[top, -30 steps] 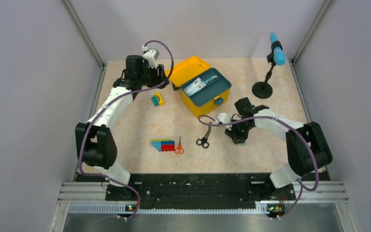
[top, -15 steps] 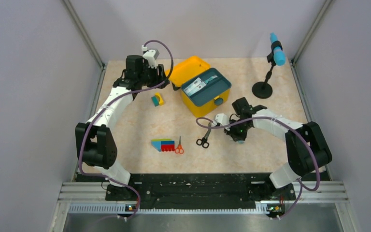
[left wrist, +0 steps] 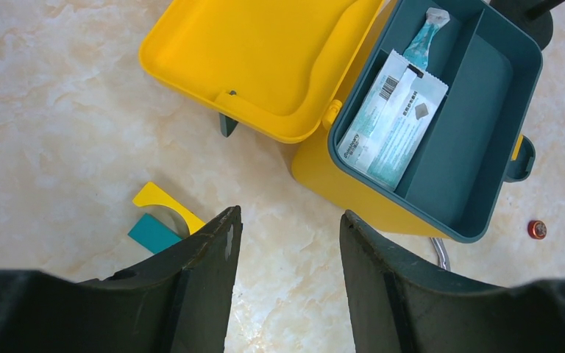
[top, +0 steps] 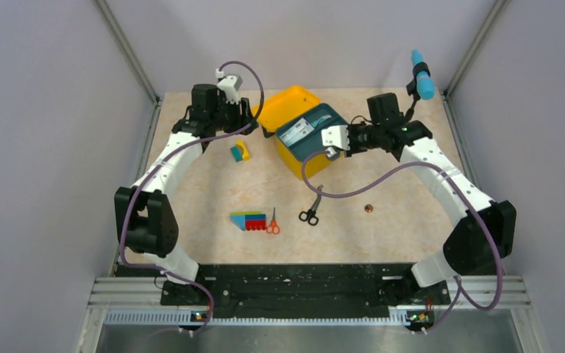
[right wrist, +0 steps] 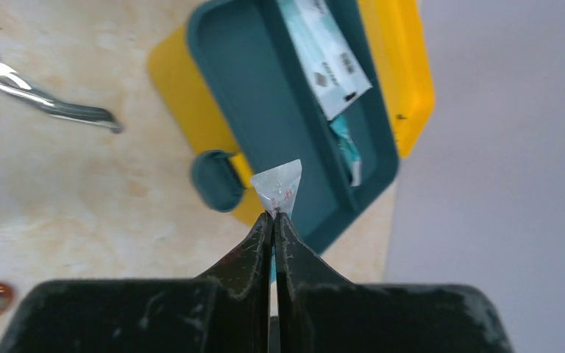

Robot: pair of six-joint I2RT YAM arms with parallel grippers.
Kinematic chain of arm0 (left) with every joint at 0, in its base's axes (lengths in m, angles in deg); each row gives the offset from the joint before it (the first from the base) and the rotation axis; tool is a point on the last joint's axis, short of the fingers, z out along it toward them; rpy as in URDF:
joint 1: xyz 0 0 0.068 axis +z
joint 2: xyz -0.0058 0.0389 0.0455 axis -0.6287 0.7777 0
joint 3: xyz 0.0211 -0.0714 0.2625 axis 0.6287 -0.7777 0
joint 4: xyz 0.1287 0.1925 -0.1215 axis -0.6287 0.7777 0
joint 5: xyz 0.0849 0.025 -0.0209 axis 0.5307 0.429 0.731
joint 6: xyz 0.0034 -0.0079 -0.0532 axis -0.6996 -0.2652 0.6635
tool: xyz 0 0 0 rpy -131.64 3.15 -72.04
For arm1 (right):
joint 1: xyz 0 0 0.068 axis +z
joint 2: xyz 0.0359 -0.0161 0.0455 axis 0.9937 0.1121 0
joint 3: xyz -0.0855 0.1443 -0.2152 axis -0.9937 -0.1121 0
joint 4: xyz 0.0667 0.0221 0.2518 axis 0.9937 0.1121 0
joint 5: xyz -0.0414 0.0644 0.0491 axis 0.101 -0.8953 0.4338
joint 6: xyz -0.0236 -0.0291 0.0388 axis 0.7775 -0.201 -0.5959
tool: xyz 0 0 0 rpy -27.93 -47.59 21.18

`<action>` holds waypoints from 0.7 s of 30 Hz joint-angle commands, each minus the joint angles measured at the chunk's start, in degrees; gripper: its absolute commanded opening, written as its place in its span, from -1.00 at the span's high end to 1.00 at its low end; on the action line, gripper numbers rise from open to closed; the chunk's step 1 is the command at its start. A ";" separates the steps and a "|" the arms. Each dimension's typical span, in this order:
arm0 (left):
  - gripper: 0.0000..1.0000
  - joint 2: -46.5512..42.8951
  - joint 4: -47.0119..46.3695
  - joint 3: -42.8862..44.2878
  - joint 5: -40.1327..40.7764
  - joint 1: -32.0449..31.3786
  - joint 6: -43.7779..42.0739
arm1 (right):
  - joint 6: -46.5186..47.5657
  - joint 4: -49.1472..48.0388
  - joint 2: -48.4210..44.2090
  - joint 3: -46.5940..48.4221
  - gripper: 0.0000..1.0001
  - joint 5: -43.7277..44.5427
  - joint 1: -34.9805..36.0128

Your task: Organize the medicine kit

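Right end effector (right wrist: 274, 216) is pinched shut on a small clear packet (right wrist: 278, 180), whose corner sticks up past the fingertips. It hangs over the latch-side edge of the medicine kit (top: 303, 163), which stands at the far middle of the table (top: 397, 228).

The kit's long axis runs diagonally, from near-left to far-right in the top view. Its yellow lid (top: 287, 104) is thrown back towards the far left, and its round teal latch (right wrist: 217, 179) faces near-right. A teal tray (left wrist: 478, 147) sits in the open box with sealed packets (left wrist: 393, 121) in its left compartment.

The left end effector (left wrist: 288, 220) is spread open and holds nothing. It hovers left of the kit, beside the lid, with the box just beyond its fingertips.
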 commanded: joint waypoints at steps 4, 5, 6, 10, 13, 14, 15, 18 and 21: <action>-0.14 -4.04 -3.15 -1.00 -0.33 0.17 0.26 | 16.29 -16.81 12.68 8.86 1.00 -3.40 -0.89; -0.14 -4.40 -3.29 -1.35 -0.22 0.17 0.10 | 16.84 -17.93 14.48 10.19 1.00 -3.03 -0.87; -0.14 -4.82 -3.62 -1.78 -0.05 0.17 -0.02 | 17.54 -19.50 16.67 10.84 1.00 -2.56 -0.90; -0.14 -5.85 -4.57 -2.94 0.59 0.17 -0.50 | 19.50 -26.44 21.90 13.16 1.00 -1.38 -0.99; -0.14 -6.17 -4.54 -3.06 0.65 0.17 -0.63 | 20.52 -25.72 25.80 17.30 1.00 -1.44 -1.07; -0.14 -6.24 -4.64 -3.19 0.54 0.17 -0.60 | 21.29 -25.58 26.97 18.27 1.00 -1.37 -1.15; -0.14 -6.36 -4.78 -3.30 0.47 0.17 -0.52 | 22.16 -25.35 27.98 19.00 1.00 -1.32 -1.22; -0.15 -6.71 -5.10 -3.85 0.35 0.17 -0.34 | 22.66 -24.23 30.40 20.99 1.00 -1.47 -1.64; -0.14 -6.97 -5.02 -3.95 0.49 0.18 -0.37 | 22.77 -21.00 32.04 22.98 0.94 -0.97 -2.00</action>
